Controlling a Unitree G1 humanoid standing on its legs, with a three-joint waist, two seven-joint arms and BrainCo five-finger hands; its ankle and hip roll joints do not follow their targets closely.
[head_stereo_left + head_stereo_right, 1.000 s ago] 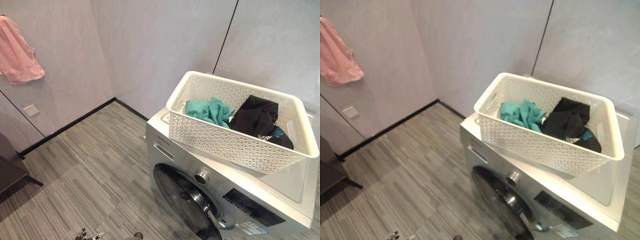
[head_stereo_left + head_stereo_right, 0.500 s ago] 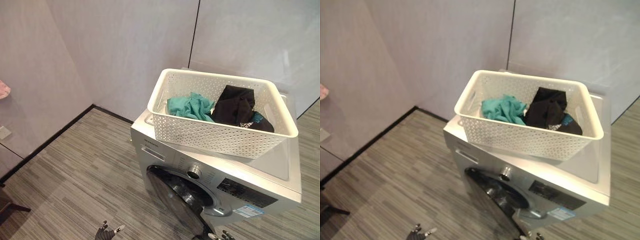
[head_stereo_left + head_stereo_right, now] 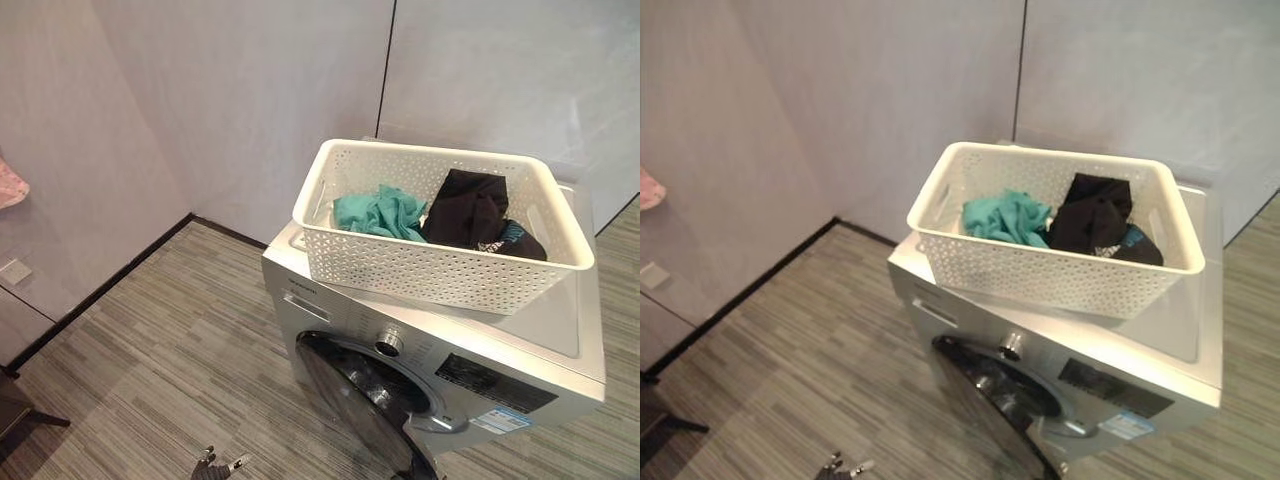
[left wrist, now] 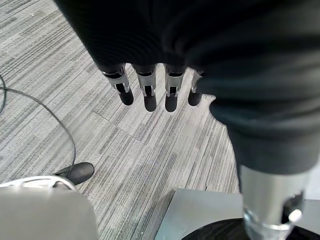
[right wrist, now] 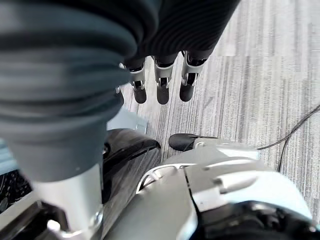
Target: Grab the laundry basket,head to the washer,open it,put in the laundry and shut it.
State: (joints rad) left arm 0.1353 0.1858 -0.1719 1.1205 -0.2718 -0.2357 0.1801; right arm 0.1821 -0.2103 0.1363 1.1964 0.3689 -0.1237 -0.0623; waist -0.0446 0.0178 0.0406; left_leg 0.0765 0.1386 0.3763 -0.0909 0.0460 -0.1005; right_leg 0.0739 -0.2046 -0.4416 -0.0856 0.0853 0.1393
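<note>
Since half a second ago: almost no change; right hand (image 5: 160,85) gone from eye view's lower edge. White perforated plastic laundry basket (image 3: 440,268) atop silver washer (image 3: 520,350), round dark glass door (image 3: 365,400) open. Crumpled teal cloth (image 3: 380,212) left, black garment (image 3: 475,210) right inside. Left hand (image 4: 150,90) empty, fingers straight, likewise right.

One white perforated laundry basket (image 3: 440,268) sits centre frame on one silver front-loading washer (image 3: 520,350). Two garments lie in the basket: one teal (image 3: 378,212), one black (image 3: 470,208). One pink cloth (image 3: 10,186) shows at the left edge, with one wall plate (image 3: 14,271) below it.
</note>
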